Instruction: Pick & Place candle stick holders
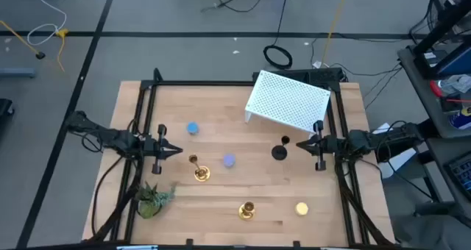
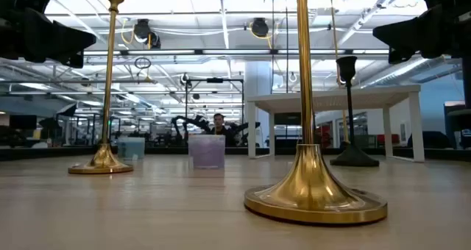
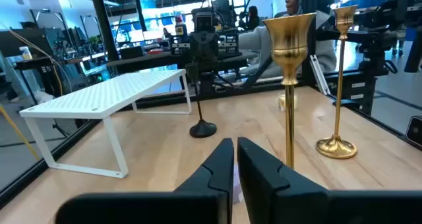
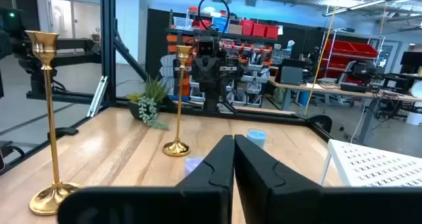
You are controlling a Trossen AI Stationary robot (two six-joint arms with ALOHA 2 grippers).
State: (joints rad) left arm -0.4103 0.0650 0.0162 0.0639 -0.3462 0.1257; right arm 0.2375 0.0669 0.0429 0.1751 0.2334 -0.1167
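Observation:
Two brass holders stand upright on their round bases, one left of centre [image 1: 200, 170] and one near the front edge [image 1: 247, 210]. A black holder [image 1: 280, 151] stands right of centre. Low round blue [image 1: 193, 129], lilac [image 1: 229, 160] and yellow [image 1: 302, 208] holders sit on the wooden table. My left gripper [image 1: 176, 150] is shut and empty at the left, just left of the nearer brass holder [image 3: 289, 85]. My right gripper [image 1: 300, 143] is shut and empty at the right, just right of the black holder.
A white perforated stand [image 1: 287, 101] stands on its legs at the far right of the table. A small green plant [image 1: 153, 198] sits at the near left corner. A black frame [image 1: 147, 88] runs around the table. A person [image 2: 218, 122] shows in the room beyond.

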